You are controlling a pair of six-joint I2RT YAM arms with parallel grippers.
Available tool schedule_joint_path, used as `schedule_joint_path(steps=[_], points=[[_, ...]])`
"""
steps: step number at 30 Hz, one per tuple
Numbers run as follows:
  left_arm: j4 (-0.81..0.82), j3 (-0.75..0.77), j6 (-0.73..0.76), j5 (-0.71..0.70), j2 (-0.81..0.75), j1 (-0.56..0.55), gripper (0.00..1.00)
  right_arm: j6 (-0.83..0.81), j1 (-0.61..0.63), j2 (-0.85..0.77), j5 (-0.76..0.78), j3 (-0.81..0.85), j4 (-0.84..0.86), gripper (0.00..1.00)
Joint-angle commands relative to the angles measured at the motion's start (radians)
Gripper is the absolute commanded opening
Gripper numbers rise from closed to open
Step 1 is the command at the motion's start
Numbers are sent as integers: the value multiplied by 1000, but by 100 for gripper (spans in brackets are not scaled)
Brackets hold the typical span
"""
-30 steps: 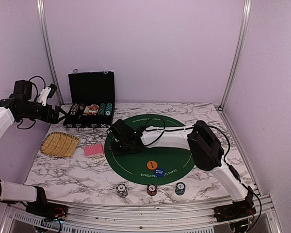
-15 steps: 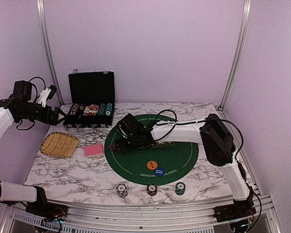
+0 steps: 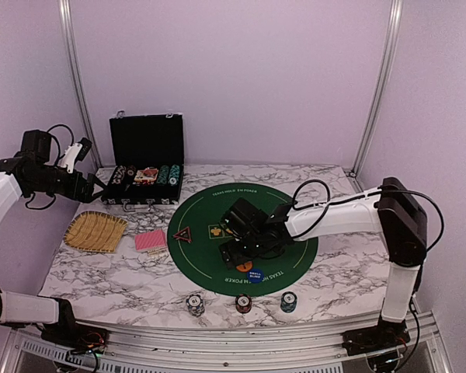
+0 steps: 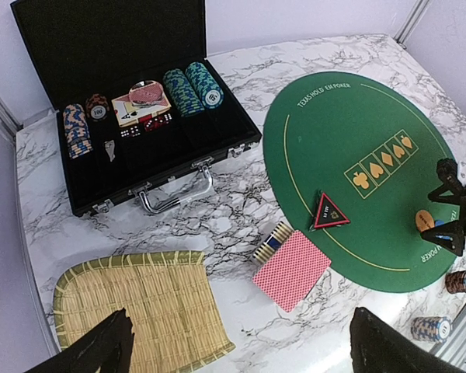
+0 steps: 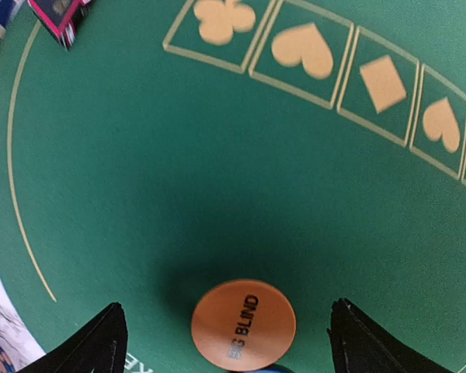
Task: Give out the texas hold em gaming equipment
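Observation:
My right gripper (image 5: pixel 231 342) hangs open just above the green mat (image 3: pixel 287 245), its fingers either side of the orange "big blind" disc (image 5: pixel 243 324) without touching it. A sliver of the blue disc (image 3: pixel 255 273) shows right below the orange one. The dark red-edged triangle (image 3: pixel 182 234) lies free on the mat's left part. Red-backed playing cards (image 4: pixel 292 269) lie on the marble beside the mat. Three stacks of striped poker chips (image 3: pixel 243 304) stand along the near edge. My left gripper (image 4: pixel 239 315) is open and empty, held high over the table's left side.
An open black case (image 4: pixel 140 116) with more chips, cards and dice stands at the back left. The woven straw tray (image 4: pixel 132 311) lies in front of it, left of the cards. The right arm (image 3: pixel 342 214) stretches across the mat's right half.
My right gripper opened and left the triangle on the mat's left part. It then swung right and nearer, to above the orange disc. The left arm has not moved.

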Motion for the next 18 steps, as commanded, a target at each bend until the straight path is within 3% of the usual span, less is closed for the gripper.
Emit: schedule_joint_path(steps=[1, 8, 18], points=[[-34, 37, 16, 31, 3, 5, 99, 54, 23, -40, 46, -45, -50, 88], [-39, 40, 25, 34, 4, 5, 99, 83, 49, -36, 42, -83, -39, 87], [-40, 37, 28, 31, 1, 3, 99, 103, 45, -13, 35, -92, -16, 71]])
